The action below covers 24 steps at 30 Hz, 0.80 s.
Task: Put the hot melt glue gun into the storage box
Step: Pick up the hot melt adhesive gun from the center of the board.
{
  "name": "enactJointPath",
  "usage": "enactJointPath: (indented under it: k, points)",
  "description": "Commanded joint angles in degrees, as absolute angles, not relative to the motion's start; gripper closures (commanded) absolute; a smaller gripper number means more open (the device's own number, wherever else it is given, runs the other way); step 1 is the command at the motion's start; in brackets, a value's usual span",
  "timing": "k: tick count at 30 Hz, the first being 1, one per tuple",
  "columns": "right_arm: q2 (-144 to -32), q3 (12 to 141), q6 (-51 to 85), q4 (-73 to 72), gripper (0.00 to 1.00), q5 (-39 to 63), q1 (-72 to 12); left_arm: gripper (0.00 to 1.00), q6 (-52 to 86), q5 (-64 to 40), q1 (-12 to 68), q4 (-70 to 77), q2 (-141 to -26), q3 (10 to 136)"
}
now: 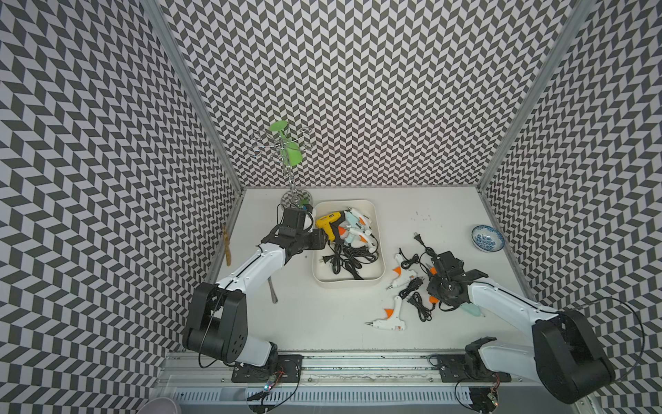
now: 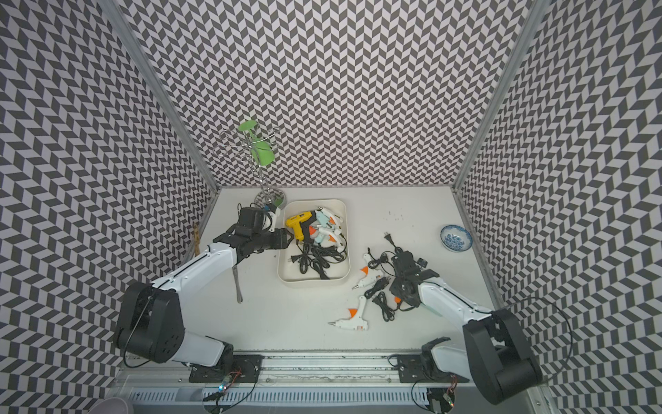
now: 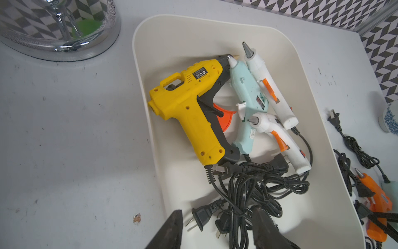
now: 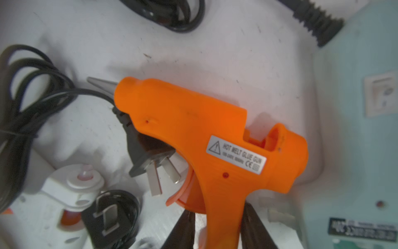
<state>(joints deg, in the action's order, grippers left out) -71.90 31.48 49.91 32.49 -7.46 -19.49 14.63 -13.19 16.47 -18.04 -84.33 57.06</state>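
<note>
Straddling the handle of the orange plastic glue gun (image 4: 193,129), the right pincer (image 4: 217,215) is seen partly open; a grip cannot be told. The left pincer (image 3: 217,213) is seen open, empty.

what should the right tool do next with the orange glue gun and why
Probably close firmly on the handle of the orange glue gun: the right tool straddles that handle, a firm pinch isn't evident yet, and the gun lies outside the storage box.
</note>
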Motion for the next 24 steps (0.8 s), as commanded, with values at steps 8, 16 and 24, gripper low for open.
enactJointPath:
  k: [8, 16, 24]
  points:
    - [-71.94, 35.97, 47.59, 34.39, 0.87, -9.33, -19.69, 0.44, 13.80, -12.89, 16.35, -17.14, -83.96, 56.60]
    - [-69.25, 48.66, 41.89, 42.43, 0.91, -21.72, -18.42, 0.44, 13.74, -12.09, 15.82, -17.70, -84.40, 56.95]
    - [-75.29, 60.61, 31.24, 43.80, 0.91, -25.94, -16.37, 0.44, 13.64, -10.68, 14.95, -17.93, -84.22, 56.98]
